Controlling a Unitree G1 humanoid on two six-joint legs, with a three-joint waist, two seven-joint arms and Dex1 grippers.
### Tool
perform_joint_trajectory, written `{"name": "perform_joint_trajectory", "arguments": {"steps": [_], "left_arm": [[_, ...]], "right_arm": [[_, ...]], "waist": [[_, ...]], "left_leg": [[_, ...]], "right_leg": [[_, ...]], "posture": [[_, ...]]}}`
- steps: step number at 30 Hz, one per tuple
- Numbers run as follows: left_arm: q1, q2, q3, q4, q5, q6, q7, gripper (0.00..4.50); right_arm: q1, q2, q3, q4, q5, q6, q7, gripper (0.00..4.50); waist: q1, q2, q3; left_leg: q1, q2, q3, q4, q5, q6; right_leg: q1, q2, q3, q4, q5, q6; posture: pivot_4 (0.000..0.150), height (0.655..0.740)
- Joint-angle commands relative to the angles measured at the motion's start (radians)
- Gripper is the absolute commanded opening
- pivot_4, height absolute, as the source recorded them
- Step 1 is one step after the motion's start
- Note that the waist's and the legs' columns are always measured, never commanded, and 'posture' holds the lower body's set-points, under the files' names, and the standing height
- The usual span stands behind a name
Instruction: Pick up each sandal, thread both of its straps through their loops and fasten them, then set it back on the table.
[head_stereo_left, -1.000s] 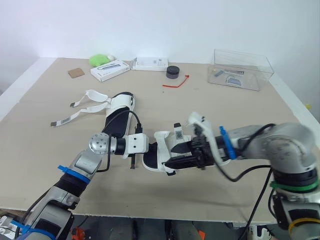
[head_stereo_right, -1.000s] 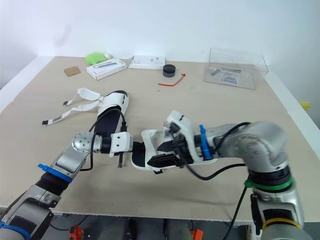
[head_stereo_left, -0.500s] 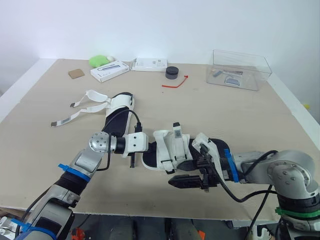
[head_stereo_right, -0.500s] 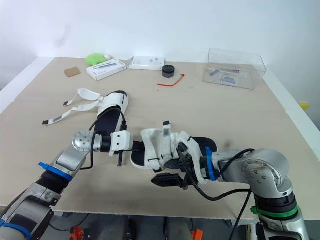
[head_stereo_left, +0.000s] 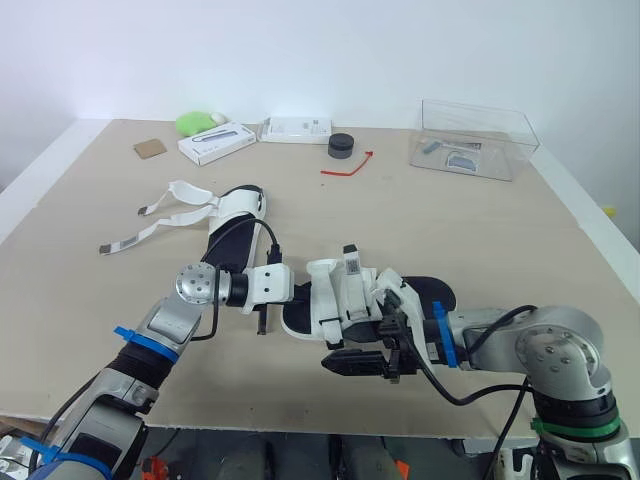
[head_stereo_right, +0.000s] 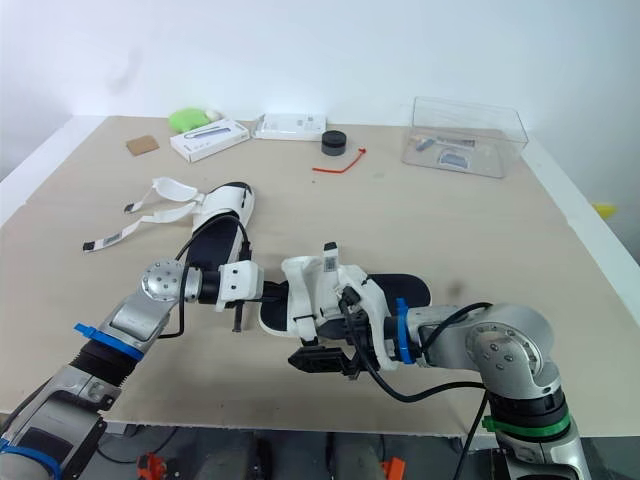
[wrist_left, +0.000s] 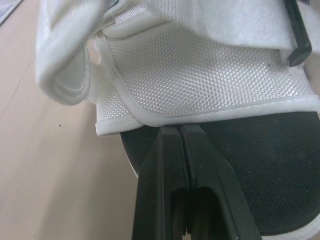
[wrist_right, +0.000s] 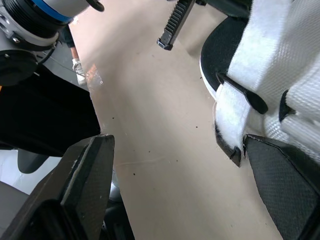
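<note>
Beige table (head_stereo_left: 500, 230), white wall behind. Left gripper (wrist_left: 181, 130): fingers pressed together, tips on the near sandal's (head_stereo_left: 425, 294) black footbed, just under its white mesh strap (wrist_left: 200, 65). Right gripper (wrist_right: 177, 142): spread wide, just beside the strap's free end, not touching. Second sandal (head_stereo_left: 237, 215) lies beyond the left gripper, straps loose. Judgement: light shoe, stiff sole, floppy straps. Pinch the strap tip and brace the sole rim.

Head stereo overlooks table (head_stereo_left: 480, 230); wrist cameras hug sandal (wrist_left: 200, 65).
</note>
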Motion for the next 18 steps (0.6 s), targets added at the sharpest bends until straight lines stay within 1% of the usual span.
{"name": "perform_joint_trajectory", "arguments": {"steps": [1, 3, 4, 5, 6, 7, 10, 11, 15, 18], "left_arm": [[0.014, 0.008, -0.023, 0.025, 0.043, 0.017, -0.005, 0.00], [0.017, 0.008, -0.024, 0.023, 0.043, 0.018, -0.003, 0.00], [0.018, 0.008, -0.023, 0.022, 0.043, 0.019, -0.003, 0.00], [0.018, 0.008, -0.023, 0.021, 0.043, 0.019, -0.002, 0.00], [0.019, 0.008, -0.023, 0.021, 0.043, 0.020, -0.002, 0.00], [0.020, 0.009, -0.023, 0.020, 0.043, 0.020, -0.002, 0.00], [0.024, 0.012, -0.022, 0.017, 0.044, 0.021, -0.002, 0.00], [0.025, 0.013, -0.022, 0.016, 0.044, 0.021, -0.002, 0.00], [0.028, 0.015, -0.022, 0.012, 0.045, 0.022, -0.003, 0.00], [0.024, 0.014, -0.024, 0.018, 0.048, 0.019, -0.001, 0.00]], "right_arm": [[-0.035, 0.021, -0.021, 0.023, -0.008, 0.015, -0.038, 4.21], [-0.043, 0.031, -0.021, 0.035, -0.018, 0.028, -0.056, 3.61], [-0.044, 0.038, -0.023, 0.041, -0.018, 0.040, -0.064, 3.04], [-0.045, 0.042, -0.025, 0.046, -0.018, 0.050, -0.069, 2.63], [-0.046, 0.045, -0.025, 0.049, -0.020, 0.059, -0.073, 2.35], [-0.046, 0.048, -0.026, 0.051, -0.022, 0.067, -0.078, 1.67], [-0.046, 0.045, -0.026, 0.048, -0.029, 0.084, -0.081, 0.29], [-0.046, 0.045, -0.029, 0.048, -0.028, 0.090, -0.080, 0.04], [-0.039, 0.028, -0.042, 0.040, 0.014, 0.113, -0.060, 0.04], [-0.021, -0.055, -0.011, 0.017, 0.105, 0.114, 0.004, 0.04]], "waist": [[0.000, 0.000, 0.000], [0.000, 0.000, 0.000], [0.000, 0.000, 0.000], [0.000, 0.000, 0.000], [0.000, 0.000, 0.000], [0.000, 0.000, 0.000], [0.000, 0.000, 0.000], [0.000, 0.000, 0.000], [0.000, 0.000, 0.000], [0.000, 0.000, 0.000]], "left_leg": [[0.000, 0.000, 0.000, 0.000, 0.000, 0.000], [0.000, 0.000, 0.000, 0.000, 0.000, 0.000], [0.000, 0.000, 0.001, 0.000, 0.000, 0.000], [0.000, 0.000, 0.001, 0.000, 0.000, 0.000], [0.000, 0.000, 0.001, 0.000, 0.000, 0.000], [0.000, 0.000, 0.001, 0.000, 0.000, 0.000], [0.000, 0.000, 0.000, -0.001, 0.000, 0.000], [0.000, 0.000, 0.000, -0.001, 0.000, 0.000], [0.000, 0.000, 0.000, -0.001, 0.000, 0.000], [0.000, 0.000, 0.000, -0.001, 0.000, 0.000]], "right_leg": [[0.000, 0.000, 0.000, 0.000, 0.000, 0.000], [0.000, 0.000, 0.000, 0.000, 0.000, 0.000], [0.000, 0.000, 0.000, 0.000, 0.000, 0.000], [0.000, 0.000, 0.000, 0.000, 0.000, 0.000], [0.000, 0.000, 0.000, 0.000, 0.000, 0.000], [0.000, 0.000, 0.000, 0.000, 0.000, 0.000], [0.000, 0.000, 0.000, 0.000, -0.001, 0.000], [0.000, 0.000, 0.000, 0.000, -0.001, 0.000], [0.000, 0.000, 0.000, 0.000, -0.001, 0.000], [0.000, 0.000, 0.000, 0.000, -0.001, 0.000]], "posture": [[0.150, 0.7400], [0.150, 0.7400], [0.150, 0.7400], [0.150, 0.7400], [0.150, 0.7400], [0.150, 0.7400], [0.150, 0.7400], [0.150, 0.7400], [0.150, 0.7400], [0.150, 0.7400]]}}
